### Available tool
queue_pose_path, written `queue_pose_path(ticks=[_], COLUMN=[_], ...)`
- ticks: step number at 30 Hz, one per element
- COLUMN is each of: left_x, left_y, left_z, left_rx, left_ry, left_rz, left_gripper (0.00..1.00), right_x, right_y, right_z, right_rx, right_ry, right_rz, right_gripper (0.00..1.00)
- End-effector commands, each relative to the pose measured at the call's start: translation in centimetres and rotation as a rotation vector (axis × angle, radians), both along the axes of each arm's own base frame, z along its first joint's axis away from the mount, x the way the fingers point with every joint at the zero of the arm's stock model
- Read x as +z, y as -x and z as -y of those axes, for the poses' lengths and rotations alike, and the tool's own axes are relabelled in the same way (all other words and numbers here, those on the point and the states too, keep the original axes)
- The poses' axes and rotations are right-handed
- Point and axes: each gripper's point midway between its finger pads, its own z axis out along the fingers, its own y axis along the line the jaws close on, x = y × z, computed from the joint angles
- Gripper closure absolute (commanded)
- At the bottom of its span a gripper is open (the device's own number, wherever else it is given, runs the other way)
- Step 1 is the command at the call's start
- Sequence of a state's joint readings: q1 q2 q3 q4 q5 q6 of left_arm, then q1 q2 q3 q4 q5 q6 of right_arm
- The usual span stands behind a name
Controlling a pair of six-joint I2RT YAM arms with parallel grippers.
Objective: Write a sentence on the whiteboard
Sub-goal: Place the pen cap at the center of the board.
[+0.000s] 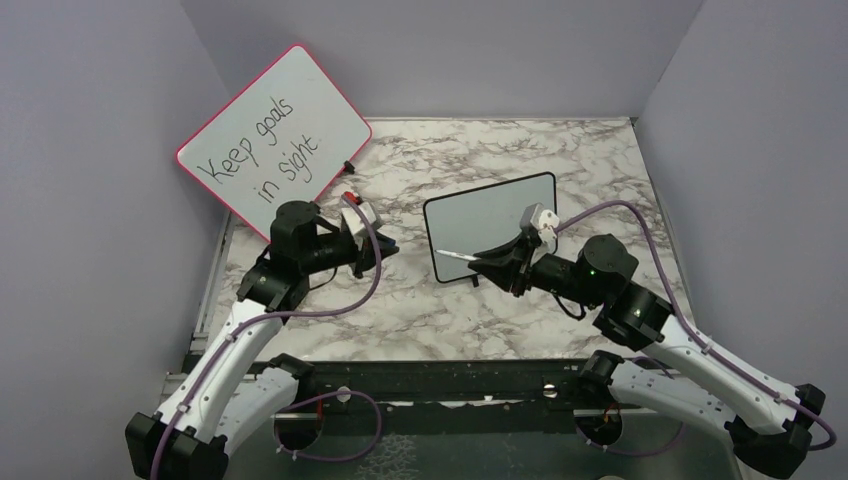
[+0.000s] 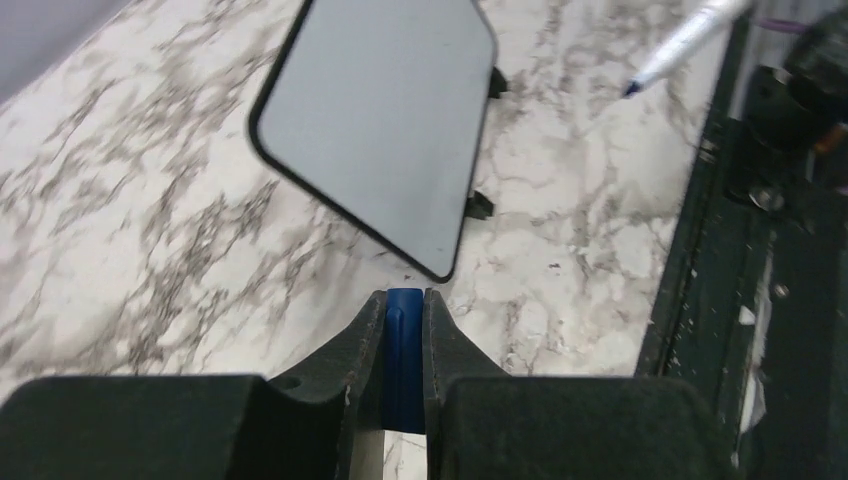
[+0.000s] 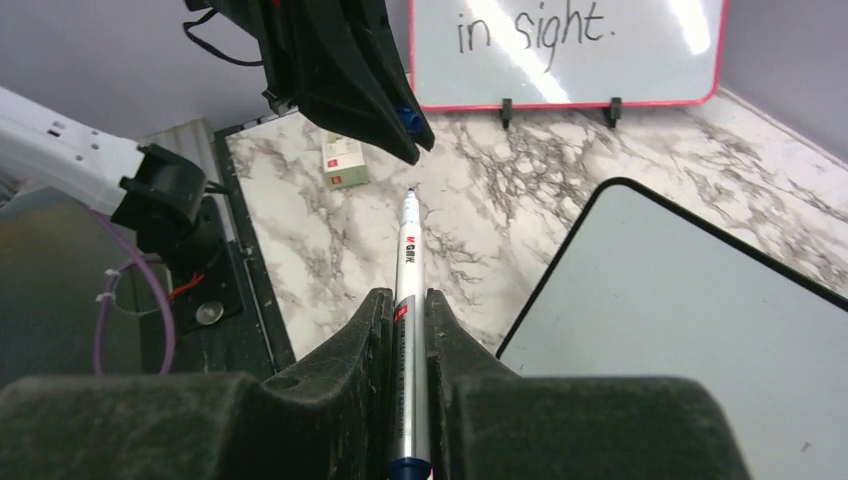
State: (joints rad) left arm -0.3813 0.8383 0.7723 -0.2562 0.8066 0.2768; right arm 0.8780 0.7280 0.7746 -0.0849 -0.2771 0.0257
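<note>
The whiteboard [image 1: 490, 222] stands on its little black feet right of centre on the table [image 1: 600, 160]. Its face is blank, so none of the sentence is down yet, and the risks gather around the first stroke. The board looks light and nothing braces it, so pressing the marker [image 3: 408, 250] on it could tip it back or skate it across the smooth marble-pattern top. The right tool [image 3: 405, 295] is clamped on the marker's slick silver barrel well back from the nib, which hangs in the air near the board but apart from it. With that long overhang, writing pressure could twist the pen between the pads or let it slide. The left tool [image 2: 403, 295] is closed on a blue cap [image 2: 403, 345] and hovers close to the nib, so a careless swing might knock the two together. The board is a rounded-corner rectangle with a thin black frame and a glossy pale face, and the tool pads look like matte black wedges. Behind it, a larger red-framed board [image 1: 272, 140] carries black handwriting and is not the target
</note>
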Motion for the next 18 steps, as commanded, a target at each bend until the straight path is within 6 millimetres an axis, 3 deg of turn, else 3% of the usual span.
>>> queue_pose_path(ticks=[1,6,11,18], left_x=[0.2,-1.8,-4.4,-11.1], left_y=[-6.3,-9.5,-11.6,-14.5], left_z=[-2.9,-4.7,-4.6,-5.1], left_rx=[0.462,0.731,0.882,1.045], left_ry=[0.102,0.133,0.179,0.038], left_rz=[-0.134,-0.316,-0.493,-0.575], left_gripper=[1.00,1.00,1.00,1.00], right_x=[-0.5,-0.7,-0.7,-1.3], right_y=[-2.0,-3.5,-4.7,-5.3], right_z=[1.3,2.7,4.0,4.5], right_rx=[-0.145,-0.262,-0.368,-0.415], right_ry=[0.008,0.006,-0.017,-0.019], right_rz=[-0.003,-0.011,-0.006,-0.006], right_gripper=[0.99,0.99,0.99,0.99])
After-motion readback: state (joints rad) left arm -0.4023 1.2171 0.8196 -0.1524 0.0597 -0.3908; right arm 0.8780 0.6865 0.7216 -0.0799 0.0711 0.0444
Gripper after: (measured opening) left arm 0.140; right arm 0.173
